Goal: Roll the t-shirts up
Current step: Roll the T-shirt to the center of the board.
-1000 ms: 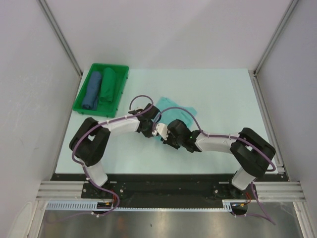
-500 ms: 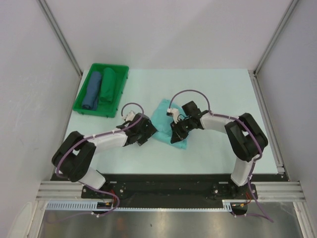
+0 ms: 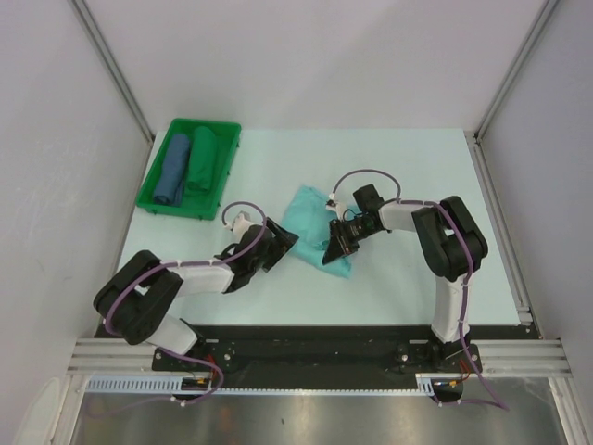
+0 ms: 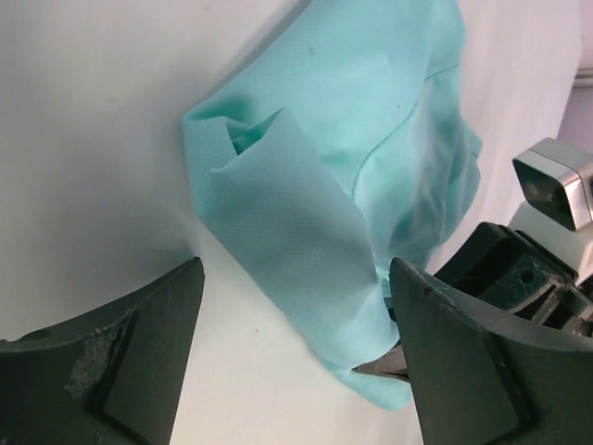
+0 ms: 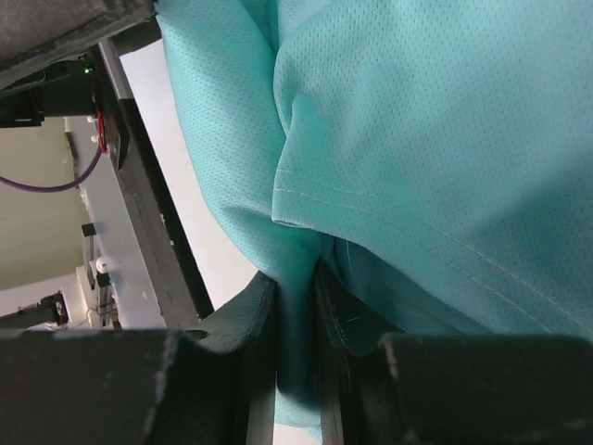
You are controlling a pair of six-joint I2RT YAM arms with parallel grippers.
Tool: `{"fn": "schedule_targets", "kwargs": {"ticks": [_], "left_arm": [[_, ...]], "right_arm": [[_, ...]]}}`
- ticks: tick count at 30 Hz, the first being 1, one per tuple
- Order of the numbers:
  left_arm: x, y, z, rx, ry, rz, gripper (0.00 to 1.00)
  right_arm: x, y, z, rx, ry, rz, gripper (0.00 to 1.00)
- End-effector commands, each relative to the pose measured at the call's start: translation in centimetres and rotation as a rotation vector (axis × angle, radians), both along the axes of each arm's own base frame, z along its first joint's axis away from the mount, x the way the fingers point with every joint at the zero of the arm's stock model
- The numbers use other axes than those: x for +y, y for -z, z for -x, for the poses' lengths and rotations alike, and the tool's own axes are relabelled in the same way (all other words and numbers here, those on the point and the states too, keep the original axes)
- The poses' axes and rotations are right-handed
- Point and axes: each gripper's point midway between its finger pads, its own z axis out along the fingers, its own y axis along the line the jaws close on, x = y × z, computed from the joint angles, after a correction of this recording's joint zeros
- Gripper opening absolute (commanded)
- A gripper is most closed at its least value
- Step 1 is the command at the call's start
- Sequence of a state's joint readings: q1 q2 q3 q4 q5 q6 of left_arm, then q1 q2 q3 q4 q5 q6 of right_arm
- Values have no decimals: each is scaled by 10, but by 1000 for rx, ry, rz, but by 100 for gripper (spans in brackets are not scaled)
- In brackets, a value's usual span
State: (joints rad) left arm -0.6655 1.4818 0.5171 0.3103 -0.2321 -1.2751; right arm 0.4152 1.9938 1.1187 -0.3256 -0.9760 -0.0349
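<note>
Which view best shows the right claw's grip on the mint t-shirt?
Right wrist: mint t-shirt pinched in the shut right claw, close up. Top external shows the claw at the shirt's edge, too small for detail. Left wrist catches only its tip at the cloth.

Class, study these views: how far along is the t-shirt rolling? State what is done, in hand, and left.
Done: a blue t-shirt and a dark green t-shirt lie rolled in the green tray. In hand: the right gripper pinches the mint t-shirt on the table; the left gripper is open beside it. Left: that shirt is loosely folded, not yet rolled.
</note>
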Motion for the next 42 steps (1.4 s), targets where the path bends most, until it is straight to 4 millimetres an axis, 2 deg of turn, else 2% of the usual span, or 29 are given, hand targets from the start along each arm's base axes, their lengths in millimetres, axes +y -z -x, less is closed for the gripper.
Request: {"fn": "schedule_targets", "kwargs": {"ticks": [1,7,11,12,18,20,25,31,32,34,35,36,37,38,39,41,42], "left_arm": [[-8,-23,-9,-145,-18,60,87],[-2,-26,5,-180,-38,71,86],[3,-20,9,-170,-66,79,77],[1,-16,8,-162,-66,83,72],[-14,-11,-6,-134,-71,80,64],[-14,0,-7,-95,-80,58,59],[-15,12,-9,-38,-120,41,57],[-12,31,-7,71,-178,-34,43],[-11,33,-7,89,-185,-52,38],[-11,38,-8,138,-196,-95,29],[-11,40,-7,164,-203,-110,16],[-12,41,-5,211,-209,-137,10],[-11,44,-3,235,-207,-159,5],[-12,44,-3,254,-204,-177,0],[-13,41,0,289,-199,-199,0],[-12,39,3,325,-187,-235,0],[-13,38,5,340,-177,-235,0]], "right_arm": [[-7,11,2,62,26,46,12],[-6,14,0,86,35,44,10],[-8,16,-2,126,59,38,10],[-8,16,-2,124,59,38,10],[-9,16,-3,135,66,35,9],[-11,16,-5,141,74,31,9],[-13,17,-6,129,74,40,8],[-16,13,-11,68,78,68,8],[-16,8,-14,23,65,66,9],[-19,7,-17,-50,47,97,16],[-18,3,-17,-81,35,104,21],[-16,-6,-17,-137,22,107,27],[-19,-8,-21,-196,21,140,40],[-19,-10,-21,-252,3,154,46],[-15,-22,-19,-335,-15,159,50],[-20,-24,-30,-488,-5,235,57],[-23,-30,-25,-566,-3,275,60]]}}
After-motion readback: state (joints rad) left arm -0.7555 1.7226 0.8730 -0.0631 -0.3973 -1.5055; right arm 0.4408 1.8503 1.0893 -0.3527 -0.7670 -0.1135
